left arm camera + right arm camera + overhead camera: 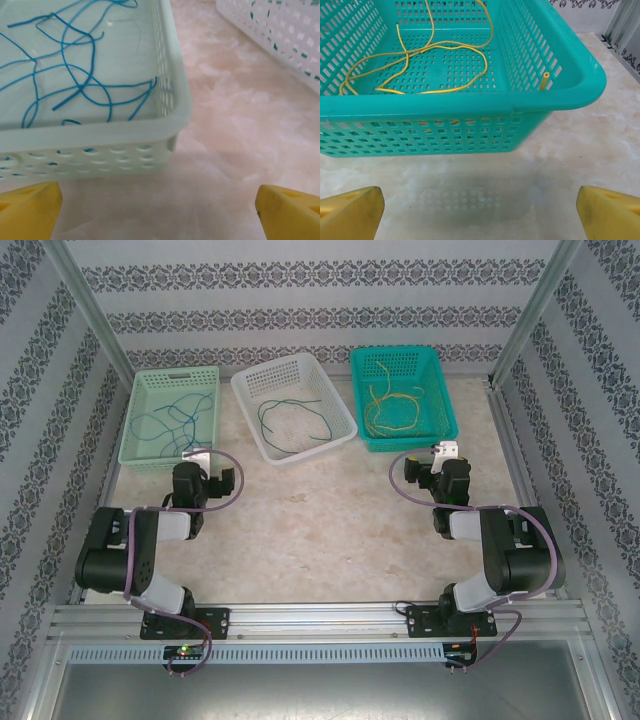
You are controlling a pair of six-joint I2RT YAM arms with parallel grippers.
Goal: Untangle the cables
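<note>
Left claw (159, 212) open, blue cables (80, 89) just ahead

Marbled table (300, 525) — pale green basket (128, 440), white basket (250, 412), teal basket (446, 400)

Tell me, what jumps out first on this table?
Three baskets line the far side of the table: a pale green basket on the left with blue cables, a white basket in the middle with green cables, a teal basket on the right with yellow cables. Just before the outer baskets, the left gripper and right gripper stand open.
</note>
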